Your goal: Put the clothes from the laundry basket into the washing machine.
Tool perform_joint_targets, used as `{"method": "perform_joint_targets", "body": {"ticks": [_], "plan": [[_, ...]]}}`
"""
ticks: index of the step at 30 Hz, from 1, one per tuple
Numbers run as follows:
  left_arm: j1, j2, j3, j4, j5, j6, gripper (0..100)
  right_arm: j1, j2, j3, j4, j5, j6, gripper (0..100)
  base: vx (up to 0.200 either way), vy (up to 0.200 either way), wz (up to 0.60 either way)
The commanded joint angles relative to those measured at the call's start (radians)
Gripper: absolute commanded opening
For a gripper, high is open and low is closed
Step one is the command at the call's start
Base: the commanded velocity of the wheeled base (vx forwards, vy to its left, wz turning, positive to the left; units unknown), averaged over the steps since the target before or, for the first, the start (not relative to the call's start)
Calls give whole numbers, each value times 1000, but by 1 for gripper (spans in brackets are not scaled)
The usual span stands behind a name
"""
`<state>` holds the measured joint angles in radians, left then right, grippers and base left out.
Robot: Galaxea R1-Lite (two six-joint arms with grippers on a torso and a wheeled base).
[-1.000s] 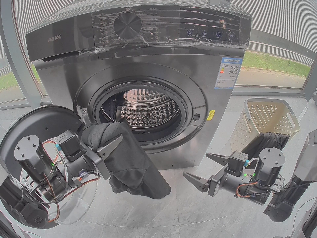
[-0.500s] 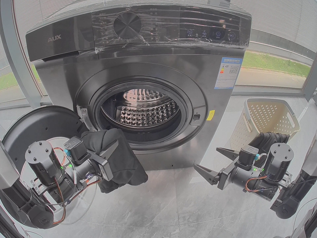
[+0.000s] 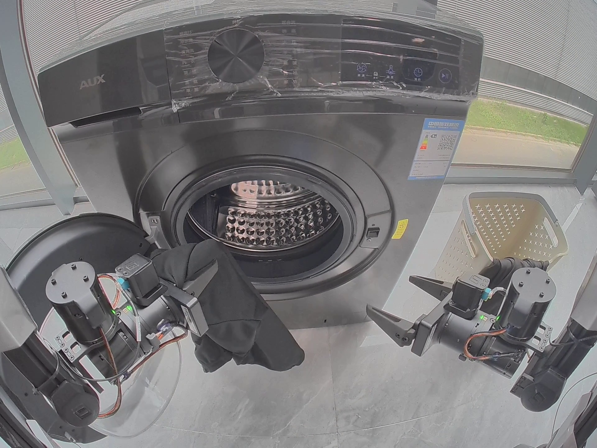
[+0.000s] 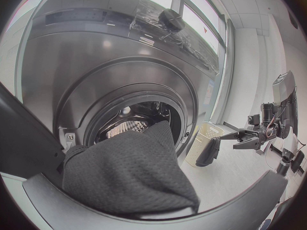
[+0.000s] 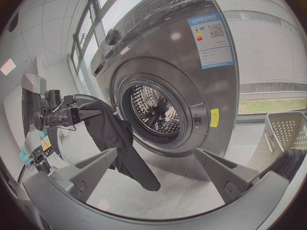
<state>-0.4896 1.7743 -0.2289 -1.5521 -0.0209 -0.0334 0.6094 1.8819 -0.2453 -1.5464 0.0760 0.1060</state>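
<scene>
The left fingers (image 3: pixel 202 276), lower left of the frame, hold the black garment (image 3: pixel 245 325), which hangs lengthwise toward the floor; the drum opening (image 3: pixel 267 219) lies just up and right of them. The right fingers (image 3: pixel 388 325), lower right, stand wide and empty near the laundry basket (image 3: pixel 476 244). One left finger is hidden under cloth.

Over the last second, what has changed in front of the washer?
The left gripper kept its hold on the black garment before the washing machine opening; the cloth's hanging end bunched up, then dropped again. The open right gripper drifted slightly toward the laundry basket. The head camera shifted; the machine itself did not move. Unchanged: the door open, dark clothes over the basket's rim.
</scene>
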Motion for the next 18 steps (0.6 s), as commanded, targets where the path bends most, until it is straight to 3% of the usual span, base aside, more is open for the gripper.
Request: {"method": "perform_joint_targets", "body": {"ticks": [1,18], "plan": [[-3,4,2,0,-2,0,0,3,-1,1,0,1,1,100,0,0,0],[-6,8,8,0,-4,1,0,13,3,1,0,-2,-2,100,0,0,0]]}}
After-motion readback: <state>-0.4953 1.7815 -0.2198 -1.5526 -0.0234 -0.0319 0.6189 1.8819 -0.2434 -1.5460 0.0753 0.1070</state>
